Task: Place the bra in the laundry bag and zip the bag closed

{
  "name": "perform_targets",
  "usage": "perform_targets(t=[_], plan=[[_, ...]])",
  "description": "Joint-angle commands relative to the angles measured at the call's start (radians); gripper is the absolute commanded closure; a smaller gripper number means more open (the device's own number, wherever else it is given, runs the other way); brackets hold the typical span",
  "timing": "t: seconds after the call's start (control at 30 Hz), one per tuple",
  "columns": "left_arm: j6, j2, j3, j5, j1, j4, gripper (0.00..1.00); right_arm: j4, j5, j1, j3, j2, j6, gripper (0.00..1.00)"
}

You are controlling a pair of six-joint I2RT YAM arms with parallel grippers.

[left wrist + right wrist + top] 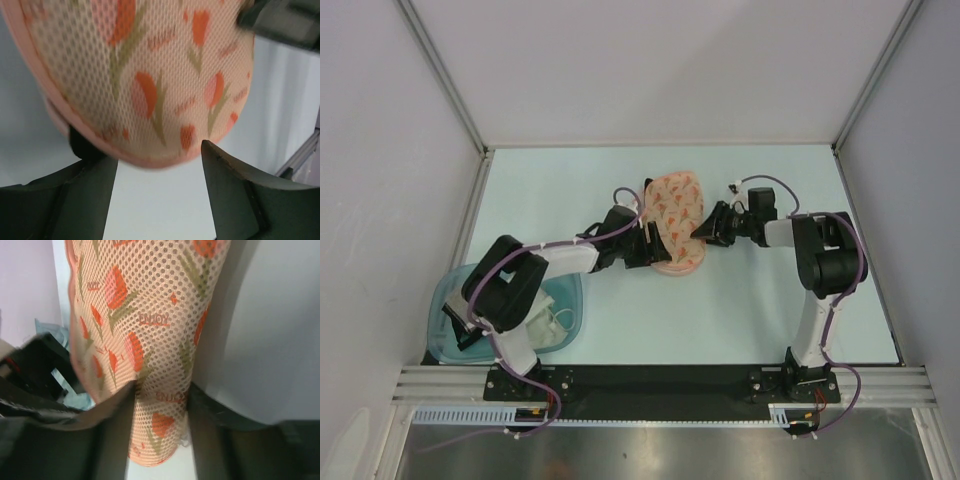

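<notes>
"While you have the top view up, where do I stand?"

"Your laundry bag [677, 212] lies mid-table [770, 310] and seems to gape, its patterned half tilted up off the paler lower rim. Your left gripper [645, 248] is at its near-left rim and your right gripper [706, 230] at its right edge. The teal tub [453, 298] by your left base holds the white garment [552, 322] and a black item. I can't pick out the bra for certain. A red-and-black scrap [621, 193] at the bag's far-left edge may be part of it."

"And the left wrist?"

"Your fingers [75, 200] stand wide apart and hold nothing. The bag's pink rim hangs just above the gap, and I see it touching neither. Something dark shows under the rim at left, too blurred to name."

"Right wrist?"

"There your jaws sit close on a fold of the mesh wall, which fills the space between them, so I judge you have it pinched."

"So how far along am I?"

"If the bra is inside, as I'd guess, the loading is about done. No view shows the zip pull or a closed seam, so the zipping is left to you."
</notes>
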Motion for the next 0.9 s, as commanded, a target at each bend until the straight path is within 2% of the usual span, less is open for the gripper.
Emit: perform_targets(t=[0.0,0.03,0.17,0.3,0.4,0.5,0.63,0.67,0.8,0.87], plan=[[0.120,0.026,0.110,-0.047,0.041,-0.079,0.28,0.103,-0.027,0.009,-0.070,0.002,0.062,0.56],[0.138,0.030,0.124,-0.076,0.047,-0.091,0.28,0.132,-0.018,0.009,-0.088,-0.013,0.082,0.57],[0.245,0.084,0.208,-0.086,0.073,-0.186,0.29,0.238,0.001,0.012,-0.197,-0.062,0.186,0.74],[0.313,0.101,0.283,-0.170,0.075,-0.246,0.30,0.406,0.038,0.048,-0.393,-0.138,0.376,0.73],[0.319,0.034,0.253,-0.258,0.075,-0.245,0.30,0.608,0.103,0.110,-0.476,-0.188,0.536,0.69],[0.289,-0.071,0.161,-0.258,0.066,-0.210,0.28,0.686,0.125,0.145,-0.495,-0.198,0.643,0.65],[0.249,-0.221,0.015,-0.308,0.037,-0.199,0.27,0.654,0.136,0.154,-0.435,-0.208,0.651,0.53],[0.226,-0.288,-0.056,-0.317,0.028,-0.193,0.26,0.640,0.139,0.154,-0.426,-0.210,0.639,0.47],[0.172,-0.465,-0.211,-0.373,-0.032,-0.165,0.28,0.592,0.128,0.147,-0.403,-0.204,0.607,0.37],[0.148,-0.511,-0.262,-0.348,-0.089,-0.124,0.32,0.604,0.116,0.147,-0.397,-0.190,0.613,0.34]])
